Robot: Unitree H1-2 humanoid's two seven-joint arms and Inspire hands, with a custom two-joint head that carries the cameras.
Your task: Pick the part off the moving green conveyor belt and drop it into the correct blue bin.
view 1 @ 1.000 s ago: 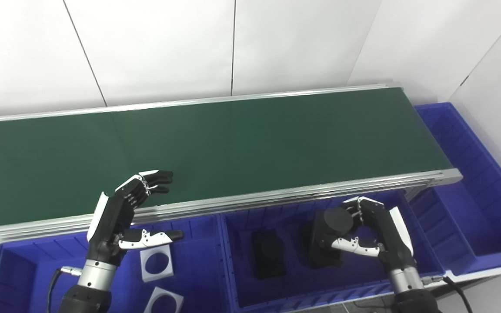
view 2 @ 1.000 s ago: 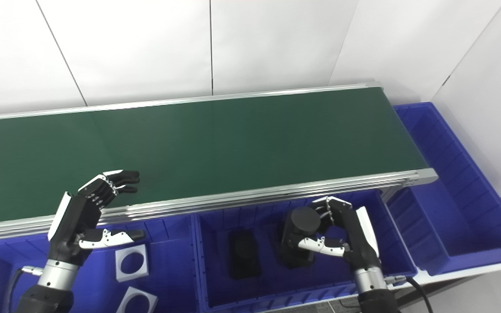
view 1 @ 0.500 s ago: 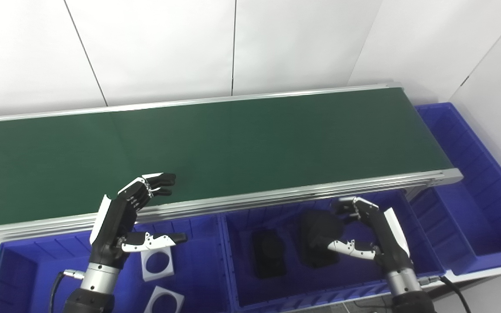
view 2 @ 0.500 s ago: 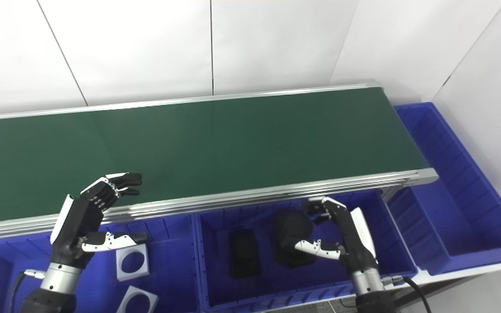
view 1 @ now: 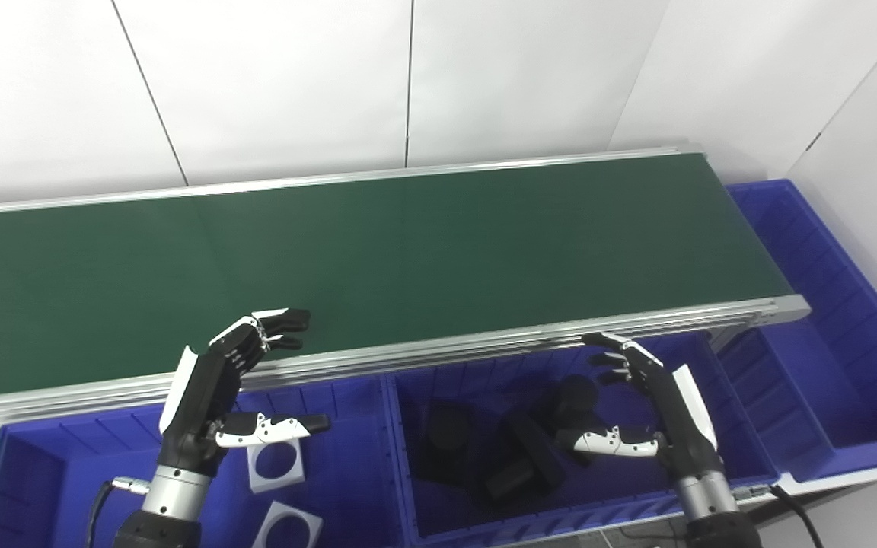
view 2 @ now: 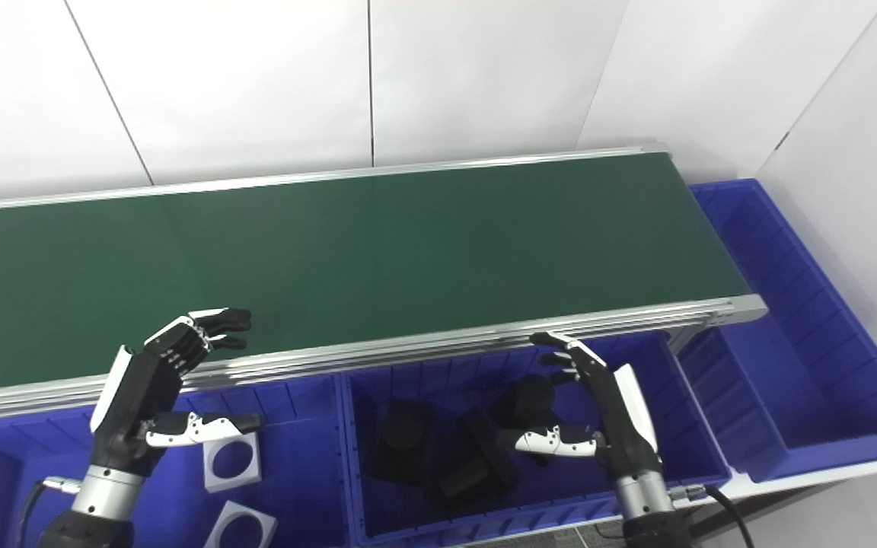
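- belt (view 1: 408,243): dark green, silver rails
- bins (view 1: 811,358): blue
- parts (view 1: 515,457): black
- plates (view 1: 275,460): pale grey
- hands (view 1: 210,388): black and white
- wall (view 1: 294,84): white

place: sorting workcell | cues: green conveyor belt (view 1: 377,259), blue bins (view 1: 827,365), white panel walls (view 1: 294,84)

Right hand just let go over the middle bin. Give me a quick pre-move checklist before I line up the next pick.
1. Right hand open, holding nothing: ok.
2. Black parts lying inside the middle bin: ok.
3. Left hand open, free: ok.
4. White square plates in the left bin, apart from black parts: ok.
5. Next part on the green conveyor belt: not ok, none in view.
6. Belt moving: cannot tell.
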